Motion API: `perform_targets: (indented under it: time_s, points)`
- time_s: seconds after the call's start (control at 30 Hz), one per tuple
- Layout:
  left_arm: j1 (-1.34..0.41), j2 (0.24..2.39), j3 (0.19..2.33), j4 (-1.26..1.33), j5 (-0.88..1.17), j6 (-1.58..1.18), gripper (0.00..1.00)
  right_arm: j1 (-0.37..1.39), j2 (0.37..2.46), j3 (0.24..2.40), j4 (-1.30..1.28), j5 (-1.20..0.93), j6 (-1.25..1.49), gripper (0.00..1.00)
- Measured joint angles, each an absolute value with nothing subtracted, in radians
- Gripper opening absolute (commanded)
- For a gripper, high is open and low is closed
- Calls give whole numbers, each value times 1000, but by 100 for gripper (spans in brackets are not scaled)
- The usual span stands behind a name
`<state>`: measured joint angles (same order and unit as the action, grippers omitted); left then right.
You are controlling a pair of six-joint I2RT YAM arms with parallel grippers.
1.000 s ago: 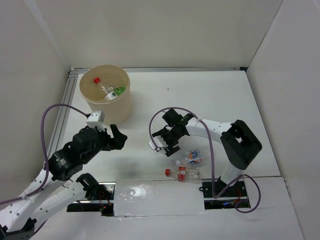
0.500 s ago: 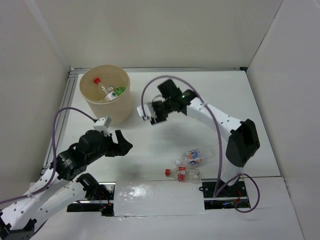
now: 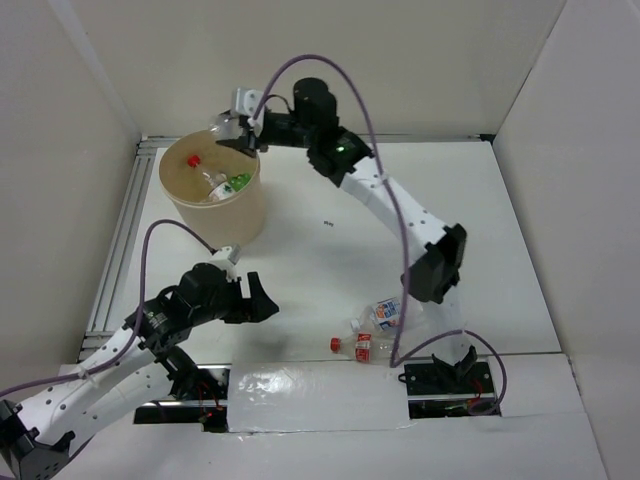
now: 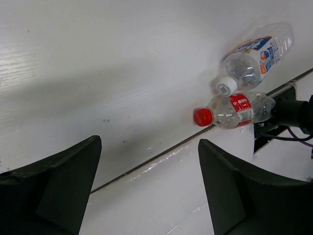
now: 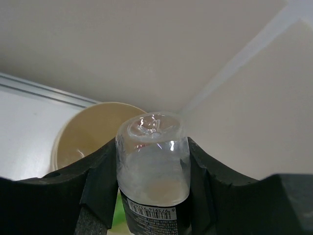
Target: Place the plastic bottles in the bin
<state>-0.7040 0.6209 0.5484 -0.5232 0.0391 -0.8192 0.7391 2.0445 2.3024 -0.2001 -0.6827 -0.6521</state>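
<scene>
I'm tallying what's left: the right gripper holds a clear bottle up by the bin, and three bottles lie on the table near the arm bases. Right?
Not quite. Only two lie there: a blue-white labelled bottle and a red-capped bottle, as the top view shows. The right gripper does hold a clear bottle by the bin.

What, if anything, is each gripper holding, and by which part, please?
Right gripper grips a clear bottle around its body; left gripper holds nothing.
</scene>
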Motion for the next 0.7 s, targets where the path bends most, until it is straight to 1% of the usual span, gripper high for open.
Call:
perform_targets:
  time_s: [0.03, 0.07, 0.1, 0.17, 0.2, 0.23, 0.27, 0.3, 0.33, 0.4, 0.47, 0.5, 0.53, 0.57, 0.6, 0.63, 0.67, 0.7]
  points:
    - [-704, 626, 548, -514, 48, -821, 92, 757, 2142, 2357, -152, -686, -585, 32]
    - [-704, 628, 548, -507, 57, -823, 92, 760, 2157, 2363, -142, -685, -575, 32]
    - [-706, 635, 548, -501, 66, -836, 92, 770, 2216, 2403, -135, -686, -537, 34]
    - [-710, 643, 548, -485, 86, -863, 92, 786, 2318, 2462, -96, -677, -467, 44]
    - [-711, 644, 548, -480, 99, -876, 92, 792, 2351, 2469, -83, -669, -437, 51]
    - [-713, 644, 548, -465, 112, -898, 92, 798, 2374, 2469, -75, -663, -413, 77]
    - [-716, 644, 548, -460, 114, -903, 92, 801, 2390, 2469, -71, -654, -397, 86]
    - [-722, 644, 548, -448, 125, -918, 92, 802, 2401, 2469, -70, -645, -376, 92]
    - [-726, 646, 548, -438, 134, -921, 92, 804, 2406, 2469, -70, -640, -363, 96]
    - [-739, 665, 548, -417, 152, -916, 92, 805, 2402, 2469, -75, -627, -358, 100]
    - [-767, 705, 551, -389, 164, -888, 92, 804, 2381, 2469, -93, -605, -353, 100]
    - [-790, 735, 560, -383, 164, -862, 93, 801, 2367, 2466, -110, -598, -348, 98]
    - [-818, 770, 575, -377, 163, -830, 94, 796, 2342, 2457, -133, -593, -342, 92]
    - [-859, 823, 596, -367, 158, -797, 94, 787, 2314, 2444, -157, -591, -335, 82]
    - [-900, 869, 619, -356, 150, -758, 94, 772, 2270, 2416, -186, -593, -325, 64]
    - [-955, 927, 649, -340, 132, -707, 94, 748, 2222, 2381, -215, -601, -319, 28]
    - [-1005, 977, 679, -324, 124, -669, 94, 716, 2163, 2339, -251, -616, -312, 19]
    - [-1055, 1027, 709, -305, 104, -620, 94, 678, 2108, 2303, -284, -631, -299, 16]
